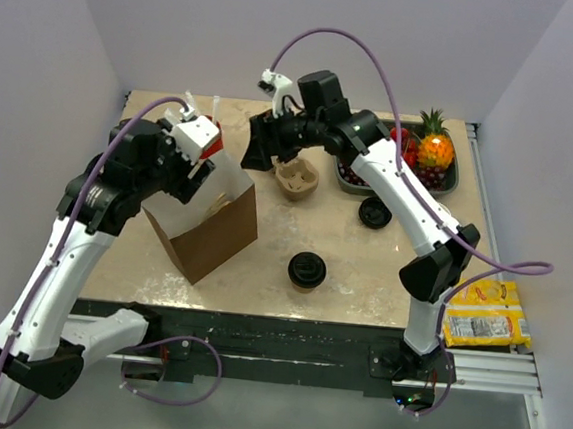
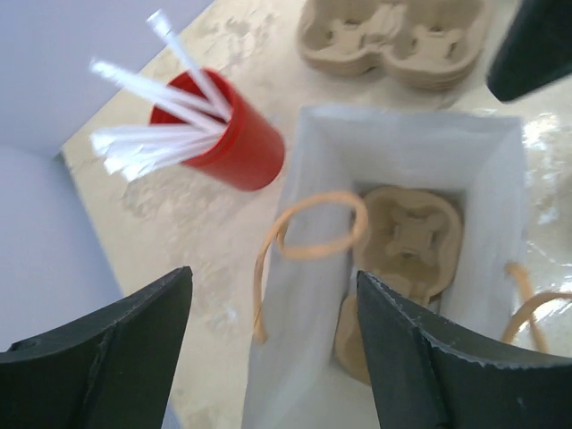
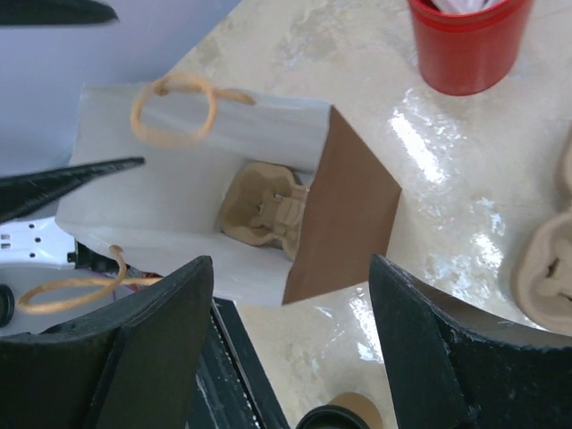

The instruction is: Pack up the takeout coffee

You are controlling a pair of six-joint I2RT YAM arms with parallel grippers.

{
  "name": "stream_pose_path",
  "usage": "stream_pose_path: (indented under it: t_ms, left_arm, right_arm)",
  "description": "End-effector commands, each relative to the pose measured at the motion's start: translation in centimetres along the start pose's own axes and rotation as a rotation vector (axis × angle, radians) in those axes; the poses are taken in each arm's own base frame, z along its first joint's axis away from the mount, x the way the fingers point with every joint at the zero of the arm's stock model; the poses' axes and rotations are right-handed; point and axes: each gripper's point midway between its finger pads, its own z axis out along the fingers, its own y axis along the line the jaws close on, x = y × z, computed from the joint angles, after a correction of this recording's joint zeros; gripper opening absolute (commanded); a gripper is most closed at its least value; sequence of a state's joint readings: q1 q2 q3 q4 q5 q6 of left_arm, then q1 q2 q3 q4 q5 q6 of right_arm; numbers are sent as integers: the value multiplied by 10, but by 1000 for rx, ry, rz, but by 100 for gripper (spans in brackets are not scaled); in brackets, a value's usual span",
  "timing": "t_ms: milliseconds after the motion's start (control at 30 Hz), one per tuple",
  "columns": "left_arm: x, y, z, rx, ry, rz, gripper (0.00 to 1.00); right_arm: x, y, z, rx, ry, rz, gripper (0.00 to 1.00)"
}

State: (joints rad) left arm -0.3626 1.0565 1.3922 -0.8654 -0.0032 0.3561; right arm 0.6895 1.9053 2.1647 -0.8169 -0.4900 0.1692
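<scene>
Overhead view of a tan table with two robot arms. At the left edge, the left gripper (image 2: 273,281) hangs over an open brown paper bag (image 1: 215,233). Its fingers are spread wide and hold nothing. The bag stands upright near the front left corner, with a pulp cup carrier (image 2: 411,232) lying in the bottom. A red cup (image 1: 205,139) of white straws stands just behind the bag.

The right gripper (image 3: 290,261) hovers near the back edge, just right of the bag. It is also wide open and empty. Beside it sits a stack of spare carriers (image 1: 296,180).

The coffee (image 1: 307,270) stands upright near the middle of the front edge, right of the bag and apart from it, untouched by either gripper. From above it shows mostly as a black lid. A loose lid (image 1: 374,212) lies further right, and a fruit tray (image 1: 448,183) sits at the back right corner.

The coffee is probably light, with thin paper walls that dent under pressure. The plastic lid looks slick and may pop off. The best hold is likely a gentle one on the cup wall just below the lid rim, with the cup kept upright.
</scene>
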Motion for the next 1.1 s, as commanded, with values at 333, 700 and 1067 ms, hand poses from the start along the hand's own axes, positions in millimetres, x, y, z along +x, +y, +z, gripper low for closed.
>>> stream_pose_path:
  t_ms: [333,700,1067]
  left_arm:
    - [85,33,-19,-193,261,-245,72]
    - [69,6,13,71,231,-194,1]
    - [3,-5,-12,267,143,-204,0]
  right_arm:
    - [17,-3,42,162,44,-100,44]
    - [14,6,24,162,38,-91,0]
    - [-31,53,-40,111,-109,-90,0]
